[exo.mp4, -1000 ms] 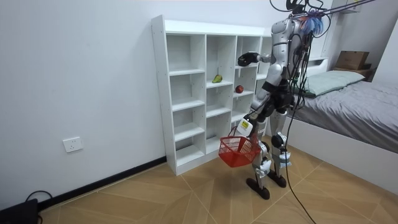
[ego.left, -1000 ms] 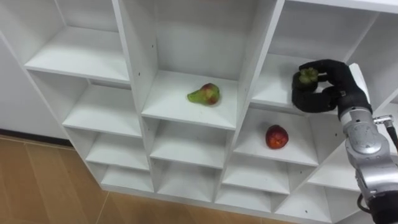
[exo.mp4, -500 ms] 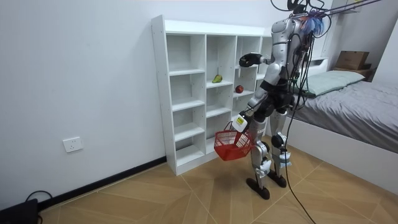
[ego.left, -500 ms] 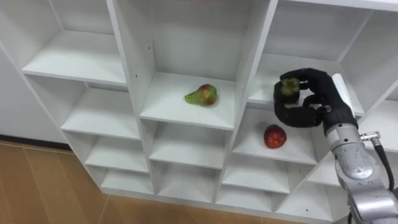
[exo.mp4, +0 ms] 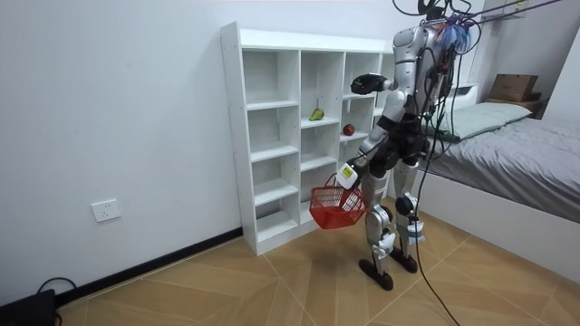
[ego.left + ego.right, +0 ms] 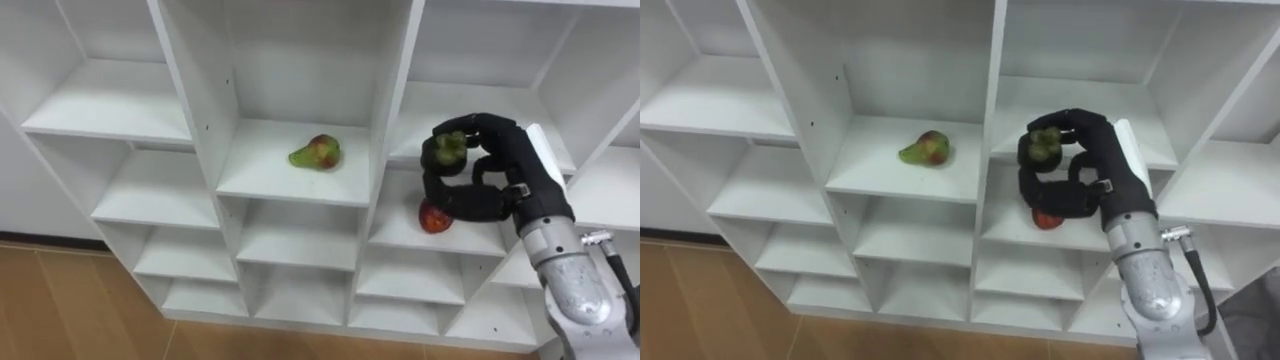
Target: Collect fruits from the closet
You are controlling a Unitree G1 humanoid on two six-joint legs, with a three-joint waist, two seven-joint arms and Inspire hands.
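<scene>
One green fruit [image 6: 447,148] clamped in my right hand [image 6: 497,172], centre-right of frame. I'd lower it slowly over the red basket [image 5: 337,208] my left hand [image 5: 347,177] grips, then release low.

Right hand [image 6: 497,168], curled round a green fruit [image 6: 447,149], hangs just outside the closet's [image 6: 395,100] right column, covering part of the red apple's [image 6: 432,217] compartment mouth. The pear's [image 6: 315,152] middle compartment gapes open in front, white uprights either side. Red basket [image 5: 337,206] hangs from the left hand [image 5: 348,176], low by the bottom shelves.
</scene>
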